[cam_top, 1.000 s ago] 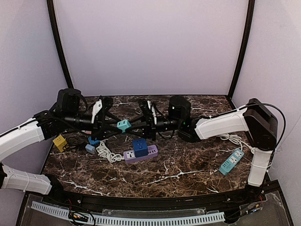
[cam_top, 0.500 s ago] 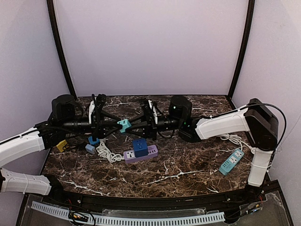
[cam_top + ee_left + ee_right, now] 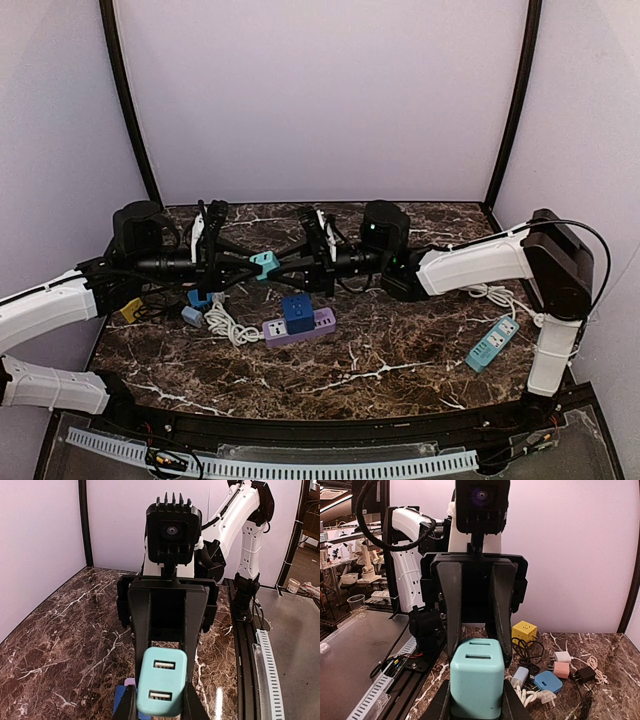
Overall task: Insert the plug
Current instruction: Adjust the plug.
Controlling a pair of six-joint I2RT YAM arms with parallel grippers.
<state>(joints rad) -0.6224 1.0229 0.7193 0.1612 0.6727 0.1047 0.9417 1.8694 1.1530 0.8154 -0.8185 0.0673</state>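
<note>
The teal plug (image 3: 262,265) is up in the air between the two arms, not yet in the purple power strip (image 3: 300,327). The left arm has turned a little but the plug stayed put, like a hand-over. The left gripper (image 3: 159,707) and right gripper (image 3: 476,702) both seem to squeeze it, tips partly hidden. It is a chunky block with two slots.
</note>
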